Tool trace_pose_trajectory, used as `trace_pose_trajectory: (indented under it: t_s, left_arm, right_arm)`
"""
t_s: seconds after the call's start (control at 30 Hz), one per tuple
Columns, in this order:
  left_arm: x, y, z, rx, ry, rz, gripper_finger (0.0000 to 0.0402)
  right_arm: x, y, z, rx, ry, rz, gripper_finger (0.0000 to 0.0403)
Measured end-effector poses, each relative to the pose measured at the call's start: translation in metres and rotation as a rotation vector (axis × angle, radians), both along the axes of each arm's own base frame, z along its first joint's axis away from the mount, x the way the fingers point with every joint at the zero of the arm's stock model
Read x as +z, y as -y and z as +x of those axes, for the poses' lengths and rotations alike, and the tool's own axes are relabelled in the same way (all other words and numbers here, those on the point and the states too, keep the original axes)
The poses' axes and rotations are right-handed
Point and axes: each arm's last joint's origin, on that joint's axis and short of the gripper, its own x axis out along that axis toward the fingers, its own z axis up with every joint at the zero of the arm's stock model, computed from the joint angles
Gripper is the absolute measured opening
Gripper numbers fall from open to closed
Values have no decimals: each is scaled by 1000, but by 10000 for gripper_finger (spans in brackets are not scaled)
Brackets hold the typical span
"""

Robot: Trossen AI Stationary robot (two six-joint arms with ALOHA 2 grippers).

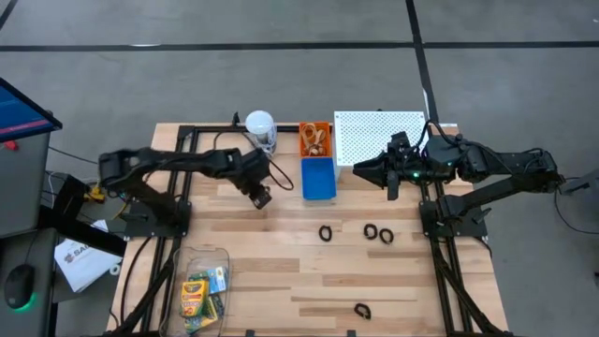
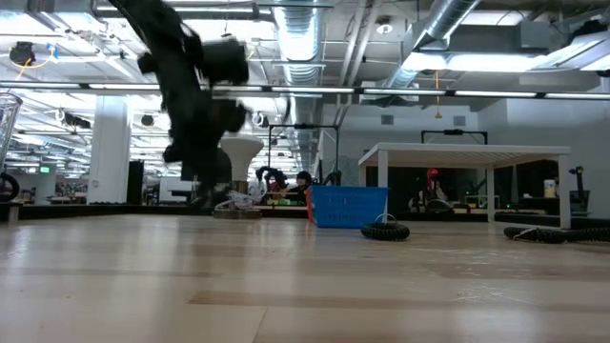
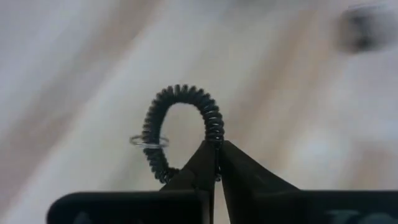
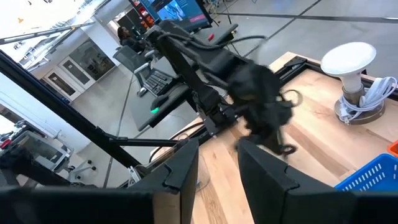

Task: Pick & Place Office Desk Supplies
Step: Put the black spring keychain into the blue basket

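Office supplies lie scattered on the wooden desk around a blue bin. Reaching in from the bin's left, the left arm bends at the elbow, its tool raised just beside the bin, fingers pinched shut on a black coiled ring clip. From the bin's right, the right arm stretches over the white perforated shelf, its tool parted and empty. Crayon boxes sit in a clear container far left-front of the bin; four more clips lie in front.
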Motion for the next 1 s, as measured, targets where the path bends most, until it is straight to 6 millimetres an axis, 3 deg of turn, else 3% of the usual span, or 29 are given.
trace_pose_trajectory:
  t_s: [0.2, 0.4, 0.77, 1.0]
  left_arm:
    - [54, 40, 8, -100, 383, -15, 3]
    - [88, 45, 37, -56, 718, 4, 3]
    - [54, 3, 86, 89, 691, 122, 3]
    - [22, -20, 103, 134, 606, 123, 3]
  right_arm:
    - [0, 0, 0, 0, -1, -2, 111]
    - [0, 0, 0, 0, -2, -3, 111]
    - [0, 1, 0, -8, -5, -8, 111]
    - [-3, 1, -1, -26, -34, -8, 111]
